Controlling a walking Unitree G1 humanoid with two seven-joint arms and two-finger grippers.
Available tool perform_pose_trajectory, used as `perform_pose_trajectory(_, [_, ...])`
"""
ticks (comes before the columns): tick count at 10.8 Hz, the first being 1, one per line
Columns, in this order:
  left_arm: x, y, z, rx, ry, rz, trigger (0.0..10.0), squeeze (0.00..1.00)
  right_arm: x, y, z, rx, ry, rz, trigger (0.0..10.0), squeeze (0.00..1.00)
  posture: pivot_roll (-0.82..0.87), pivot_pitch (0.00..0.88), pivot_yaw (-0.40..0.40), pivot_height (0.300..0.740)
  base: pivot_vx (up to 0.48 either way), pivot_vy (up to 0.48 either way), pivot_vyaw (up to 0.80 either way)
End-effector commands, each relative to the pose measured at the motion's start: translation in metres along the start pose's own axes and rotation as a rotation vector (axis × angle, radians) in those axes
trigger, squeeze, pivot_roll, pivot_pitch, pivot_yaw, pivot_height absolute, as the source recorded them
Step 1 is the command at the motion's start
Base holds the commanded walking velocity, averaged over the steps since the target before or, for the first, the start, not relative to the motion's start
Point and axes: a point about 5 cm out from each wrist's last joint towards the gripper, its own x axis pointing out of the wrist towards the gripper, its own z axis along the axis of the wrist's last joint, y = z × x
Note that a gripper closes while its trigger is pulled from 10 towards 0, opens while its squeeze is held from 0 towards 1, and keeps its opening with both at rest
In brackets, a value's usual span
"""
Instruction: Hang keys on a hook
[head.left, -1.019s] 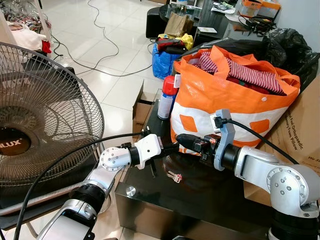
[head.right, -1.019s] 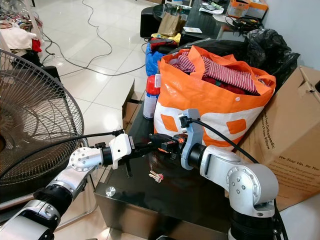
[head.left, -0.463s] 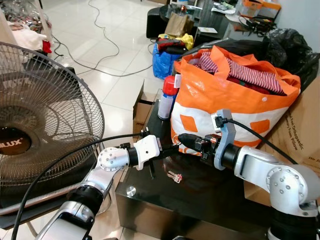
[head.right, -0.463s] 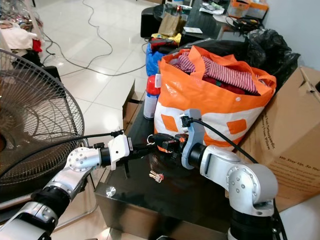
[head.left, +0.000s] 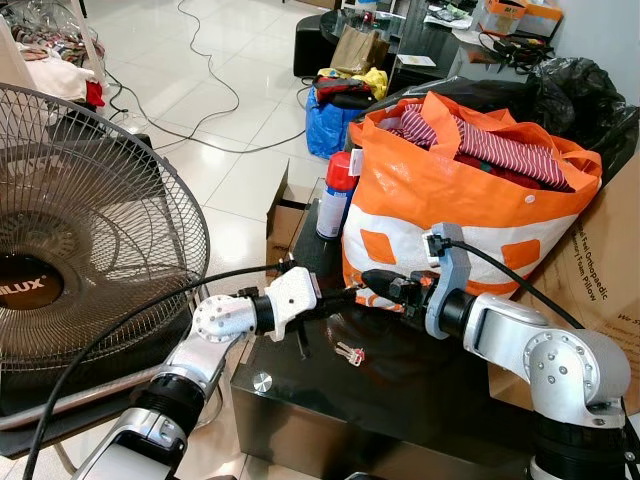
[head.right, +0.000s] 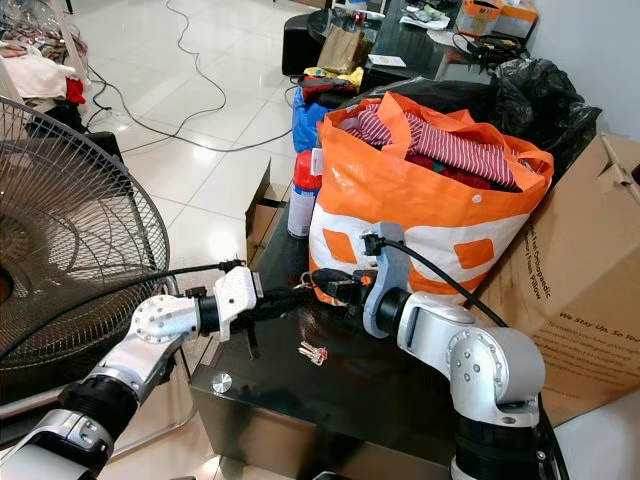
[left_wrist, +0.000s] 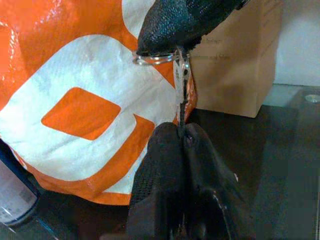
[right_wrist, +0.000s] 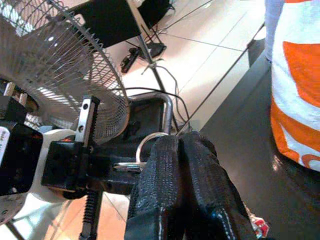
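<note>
Both jaws are closed on one key (left_wrist: 181, 95): the blade end is pinched by the left gripper (left_wrist: 181, 134), and the ring (left_wrist: 155, 59) at the head end by the right gripper (right_wrist: 179, 142). Fingertips of the two grippers are met nearly tip to tip, with the key spanned between them.

Surface and room: a dark glossy table (head.left: 430, 400) is seen directly beneath the jaws. A second small bunch of keys with a red tag (head.left: 350, 352) is laid on it, just below and apart from the grippers. An orange and white bag (head.left: 450, 190), filled with striped clothes, is stood just behind the jaws. A spray can with a red cap (head.left: 335, 195) is placed beyond the bag's near corner, on the left gripper's side. A cardboard box (head.right: 585, 270) is set on the right gripper's side. A large fan (head.left: 85, 230) is stood outward of the left arm. A white tiled floor with cables (head.left: 215, 90) is seen beyond, with further bags and a black bin liner.

Change from earlier: the right gripper is found slightly farther from the left than one second before; the bunch on the table is unmoved.

Orientation: the held key's long axis is run along the line joining the two grippers, blade toward the left gripper, ring toward the right.
</note>
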Motion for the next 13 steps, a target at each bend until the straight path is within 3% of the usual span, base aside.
perform_pose_trajectory(1, [0.001,-0.001,0.003,-0.003,-0.008,-0.018,0.0,0.00,-0.004,-0.008,0.004,-0.010,-0.025,-0.058,4.0,0.00,-0.03,0.000,-0.121,0.740,0.000,0.000,0.00])
perform_pose_trajectory(2, [0.000,0.000,0.002,-0.022,0.003,-0.018,0.0,0.00,-0.004,-0.011,0.005,-0.003,-0.041,-0.077,5.3,0.00,-0.03,0.000,-0.119,0.740,0.000,0.000,0.00])
perform_pose_trajectory(3, [-0.001,0.002,0.001,-0.040,0.016,-0.017,0.0,0.00,-0.005,-0.015,0.007,0.005,-0.062,-0.101,10.0,0.00,-0.03,0.000,-0.114,0.740,0.000,0.000,0.00])
perform_pose_trajectory(4, [-0.003,0.003,-0.002,-0.063,0.032,-0.015,0.0,0.00,-0.007,-0.020,0.011,0.018,-0.088,-0.129,10.0,0.00,-0.03,0.000,-0.111,0.740,0.000,0.000,0.00])
perform_pose_trajectory(5, [-0.004,0.003,-0.003,-0.090,0.037,-0.012,0.0,0.00,-0.008,-0.020,0.012,0.023,-0.098,-0.126,10.0,0.23,-0.03,0.000,-0.108,0.740,0.000,0.000,0.00])
perform_pose_trajectory(6, [-0.004,0.005,-0.001,-0.130,0.034,-0.005,0.0,0.00,-0.009,-0.022,0.013,0.033,-0.113,-0.130,10.0,1.00,-0.03,0.000,-0.102,0.740,0.000,0.000,0.00])
perform_pose_trajectory(9, [-0.005,0.009,0.000,-0.179,0.055,-0.006,0.0,0.00,-0.011,-0.030,0.008,0.048,-0.125,-0.178,10.0,1.00,-0.04,0.000,-0.083,0.740,0.000,0.000,0.00])
perform_pose_trajectory(11, [-0.009,0.015,-0.003,-0.238,0.124,0.054,0.0,0.00,-0.014,-0.035,-0.006,0.002,-0.098,-0.241,10.0,1.00,-0.04,0.000,-0.058,0.740,0.000,0.000,0.00])
perform_pose_trajectory(12, [-0.020,0.027,-0.011,-0.351,0.196,0.250,0.0,0.00,-0.014,-0.038,-0.018,-0.056,-0.089,-0.292,10.0,1.00,-0.05,0.000,-0.030,0.740,0.000,0.000,0.00])
perform_pose_trajectory(13, [-0.037,0.035,-0.017,-0.437,0.245,0.430,0.0,0.00,-0.014,-0.047,-0.032,-0.206,-0.055,-0.417,10.0,1.00,-0.05,0.000,-0.022,0.740,0.000,0.000,0.00])
